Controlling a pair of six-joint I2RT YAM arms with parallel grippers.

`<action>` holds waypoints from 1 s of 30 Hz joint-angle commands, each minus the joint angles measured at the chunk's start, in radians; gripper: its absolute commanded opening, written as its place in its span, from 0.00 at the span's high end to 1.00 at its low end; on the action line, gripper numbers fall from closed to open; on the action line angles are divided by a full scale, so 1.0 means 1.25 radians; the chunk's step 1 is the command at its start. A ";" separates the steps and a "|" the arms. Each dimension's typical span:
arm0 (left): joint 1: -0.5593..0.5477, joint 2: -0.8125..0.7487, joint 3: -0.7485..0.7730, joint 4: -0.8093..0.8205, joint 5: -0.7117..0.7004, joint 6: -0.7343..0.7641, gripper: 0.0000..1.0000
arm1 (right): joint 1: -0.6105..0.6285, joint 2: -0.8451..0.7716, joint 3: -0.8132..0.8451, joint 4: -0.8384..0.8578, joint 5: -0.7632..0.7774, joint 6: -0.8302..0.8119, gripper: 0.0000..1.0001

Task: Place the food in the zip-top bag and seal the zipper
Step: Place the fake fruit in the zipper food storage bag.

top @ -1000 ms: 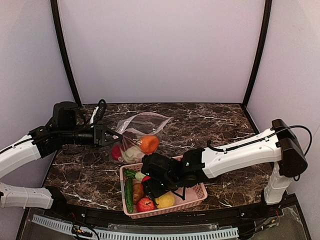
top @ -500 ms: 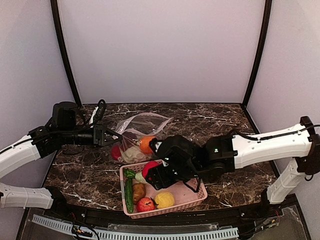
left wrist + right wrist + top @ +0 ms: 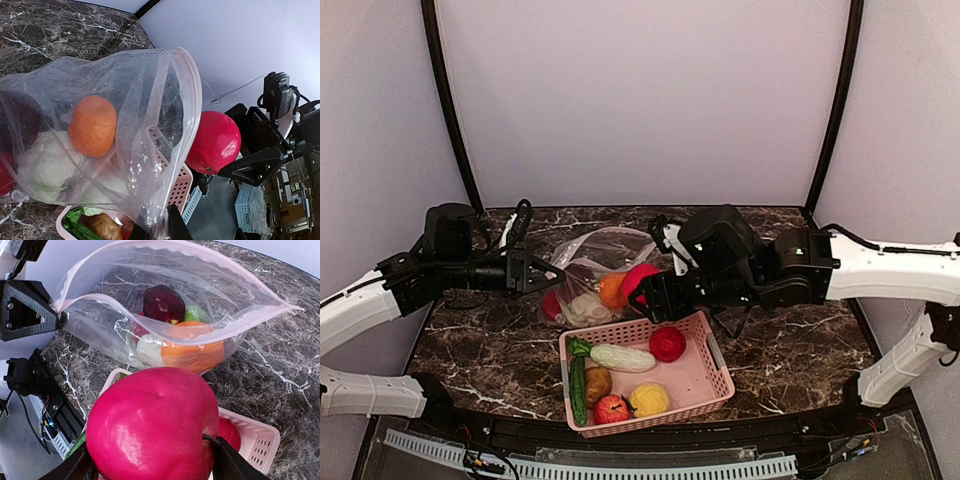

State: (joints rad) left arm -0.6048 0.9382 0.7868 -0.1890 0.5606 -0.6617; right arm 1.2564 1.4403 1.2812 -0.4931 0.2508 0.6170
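Dark marble desk [image 3: 770, 240]. Clear bag [image 3: 605, 245] sits left of centre, pink basket [image 3: 718, 380] just beside it at near edge.

Zip-top bag [image 3: 605, 245] sits mid-table [image 3: 770, 240], basket [image 3: 716, 378] just at its 6 o'clock. Left gripper [image 3: 552, 275] is on the bag's edge at 9 o'clock. Right gripper [image 3: 644, 288], with a bell pepper [image 3: 638, 274] in its fingers, hangs at 4 o'clock, above the basket's far rim. Food [image 3: 588, 308] lies inside both.
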 commanded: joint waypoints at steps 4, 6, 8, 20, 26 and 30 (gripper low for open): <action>0.003 -0.020 0.031 0.011 0.016 0.004 0.99 | -0.077 0.068 0.125 0.017 -0.033 -0.104 0.36; 0.002 -0.020 0.033 0.010 0.016 0.004 0.99 | -0.099 0.097 0.151 0.018 -0.048 -0.117 0.36; 0.003 -0.019 0.034 0.010 0.017 0.004 0.99 | -0.115 0.122 0.175 0.018 -0.058 -0.130 0.36; 0.003 0.003 0.052 0.009 0.027 0.011 0.99 | -0.169 0.237 0.288 0.019 -0.096 -0.163 0.37; 0.003 0.010 0.052 0.006 0.030 0.015 0.99 | -0.182 0.291 0.345 0.016 -0.112 -0.179 0.36; 0.003 0.013 0.053 0.007 0.030 0.017 0.99 | -0.183 0.343 0.396 -0.009 -0.141 -0.187 0.36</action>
State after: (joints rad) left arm -0.6048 0.9550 0.8192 -0.1913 0.5827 -0.6590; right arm 1.0336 1.8099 1.7115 -0.4911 0.1169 0.4065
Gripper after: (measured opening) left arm 0.079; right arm 0.700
